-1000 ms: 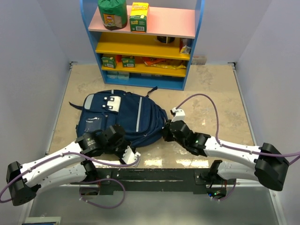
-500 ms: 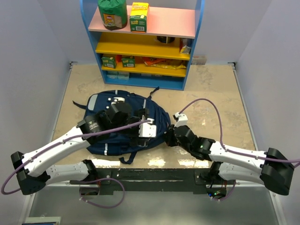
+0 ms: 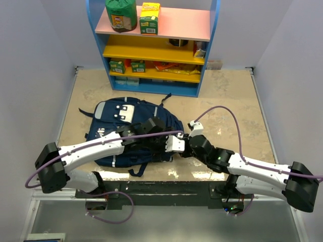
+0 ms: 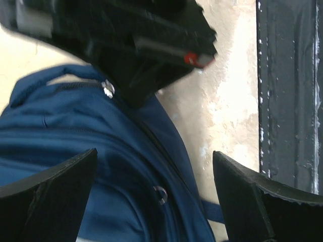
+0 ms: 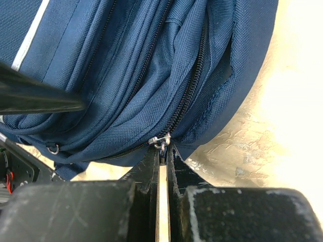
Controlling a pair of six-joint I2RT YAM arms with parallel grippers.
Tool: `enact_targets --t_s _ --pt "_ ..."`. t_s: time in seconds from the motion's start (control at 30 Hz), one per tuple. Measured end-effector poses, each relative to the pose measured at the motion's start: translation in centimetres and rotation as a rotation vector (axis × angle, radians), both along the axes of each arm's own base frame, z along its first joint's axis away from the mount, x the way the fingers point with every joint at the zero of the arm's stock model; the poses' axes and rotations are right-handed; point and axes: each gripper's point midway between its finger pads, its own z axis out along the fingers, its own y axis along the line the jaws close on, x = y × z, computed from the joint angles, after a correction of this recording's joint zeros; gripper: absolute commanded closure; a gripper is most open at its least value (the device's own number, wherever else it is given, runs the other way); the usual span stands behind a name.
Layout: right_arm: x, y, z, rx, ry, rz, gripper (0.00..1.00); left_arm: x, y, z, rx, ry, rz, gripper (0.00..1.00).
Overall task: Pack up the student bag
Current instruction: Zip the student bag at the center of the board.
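Surface: one beige mottled tabletop [image 3: 227, 101], enclosed by pale lilac walls [image 3: 40, 60].

At the far edge is placed one blue-framed shelf unit [image 3: 176, 22] with a pink top board and yellow shelves. On its top are set one green packet [image 3: 121, 14] and one yellow-green carton [image 3: 150, 17].

One large navy blue fabric backpack [image 3: 136, 118] is laid flat at mid-table, near the shelf.

Two white arms, the left arm [image 3: 91, 148] and the right arm [image 3: 257, 169], are brought together at the bag's near right edge.

The left gripper [image 4: 151, 201] is held spread wide above the fabric, with nothing gripped.

The right gripper [image 5: 160, 157] is pinched closed on one small metal zipper pull [image 5: 160, 141].
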Motion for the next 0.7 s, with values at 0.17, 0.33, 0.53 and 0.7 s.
enact_targets --t_s 0.17,0.33,0.53,0.7 --pt "-0.2 0.1 0.0 0.006 0.008 0.006 1.0 0.8 -1.9 -0.7 0.007 -0.004 -0.03 0.0" --pt "-0.5 0.0 0.4 0.021 0.012 0.013 1.0 0.4 -2.7 -1.5 0.013 -0.012 -0.077 0.16" --pt "-1.1 0.0 0.3 0.02 0.025 0.032 1.0 0.3 -2.7 -2.3 0.015 -0.037 -0.112 0.79" --pt "-1.5 0.2 0.2 0.024 0.038 0.047 1.0 0.7 -2.7 -2.4 0.015 -0.039 -0.099 1.0"
